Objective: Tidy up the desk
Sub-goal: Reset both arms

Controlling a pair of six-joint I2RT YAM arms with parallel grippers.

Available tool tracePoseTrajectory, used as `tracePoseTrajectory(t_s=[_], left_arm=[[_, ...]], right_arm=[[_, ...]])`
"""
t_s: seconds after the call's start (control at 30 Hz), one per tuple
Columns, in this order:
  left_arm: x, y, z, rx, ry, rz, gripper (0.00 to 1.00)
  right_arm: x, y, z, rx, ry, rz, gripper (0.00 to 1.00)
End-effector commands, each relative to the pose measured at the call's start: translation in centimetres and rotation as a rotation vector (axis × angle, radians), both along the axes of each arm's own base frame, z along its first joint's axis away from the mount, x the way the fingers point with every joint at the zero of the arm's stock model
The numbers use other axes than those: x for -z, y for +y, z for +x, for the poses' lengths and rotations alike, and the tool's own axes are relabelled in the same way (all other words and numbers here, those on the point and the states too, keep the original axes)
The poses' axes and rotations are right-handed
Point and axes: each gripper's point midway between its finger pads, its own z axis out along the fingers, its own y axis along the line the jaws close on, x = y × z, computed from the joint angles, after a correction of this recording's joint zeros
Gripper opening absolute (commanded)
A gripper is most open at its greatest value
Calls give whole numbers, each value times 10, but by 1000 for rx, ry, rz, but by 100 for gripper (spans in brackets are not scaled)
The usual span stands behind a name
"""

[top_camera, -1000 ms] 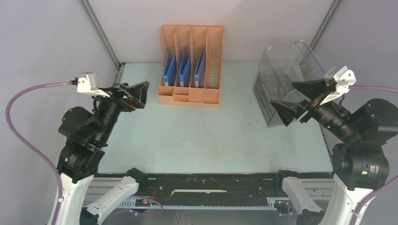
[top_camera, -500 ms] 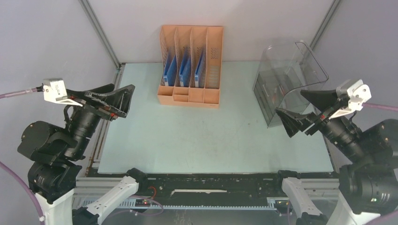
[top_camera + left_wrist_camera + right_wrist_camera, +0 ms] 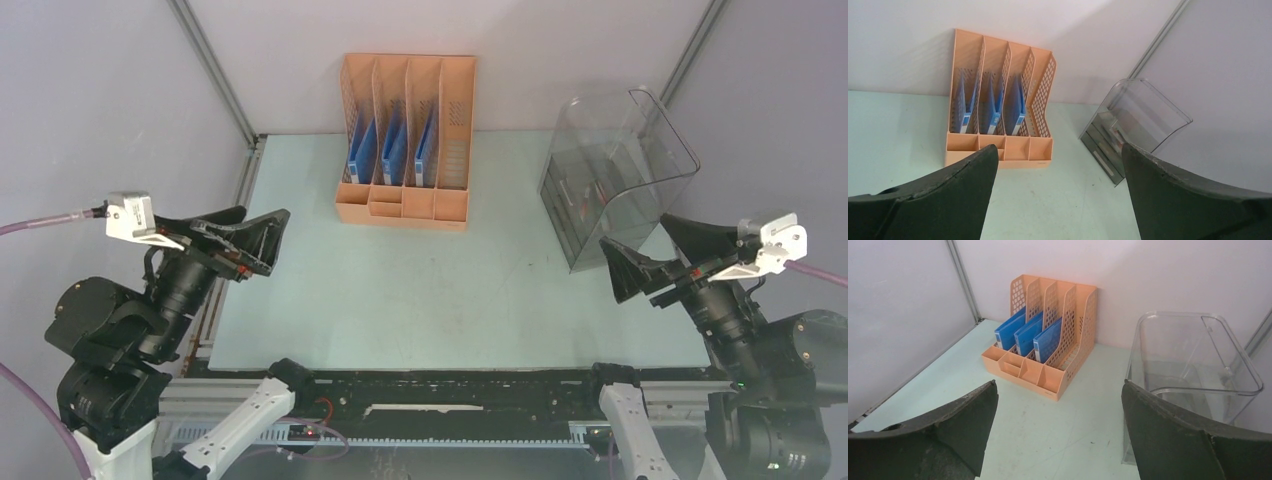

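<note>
The desk (image 3: 430,300) lies between the two arms. The orange file rack (image 3: 405,200) stands at its far edge with blue folders (image 3: 392,150) in three slots, and the clear bin (image 3: 615,175) is at far right. The left gripper (image 3: 262,222) and right gripper (image 3: 635,240) hover by the near corners, jaws spread wide, holding nothing. Tidying looks finished (no loose item shows), so the next move is probably just parking both arms.

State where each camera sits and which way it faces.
Top external: above, behind the bases, looking down on the desk; left end effector and right end effector show.
Left wrist: on left arm, facing orange file rack; own fingers show.
Right wrist: on right arm, facing clear bin; own fingers show.
Shared: both wrist views hold rack and bin.
</note>
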Motion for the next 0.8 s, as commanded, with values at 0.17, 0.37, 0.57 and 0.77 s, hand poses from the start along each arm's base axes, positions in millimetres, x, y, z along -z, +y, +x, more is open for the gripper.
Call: tracePoseTrajectory(t_s=[0.17,0.37,0.57,0.77], left_arm=[[26,3,15,-47,13,78,100],[51,3,32,-83,47,124,100],[72,6,44,-123,83,171,100],[80,6,50,-133,90,181,100]], right_arm=[[17,-1,29,-9,42,60,100],[43,-8,58,10,123,69,100],[64,-10,75,8,203,81,100],[64,-6,72,-13,200,78,100]])
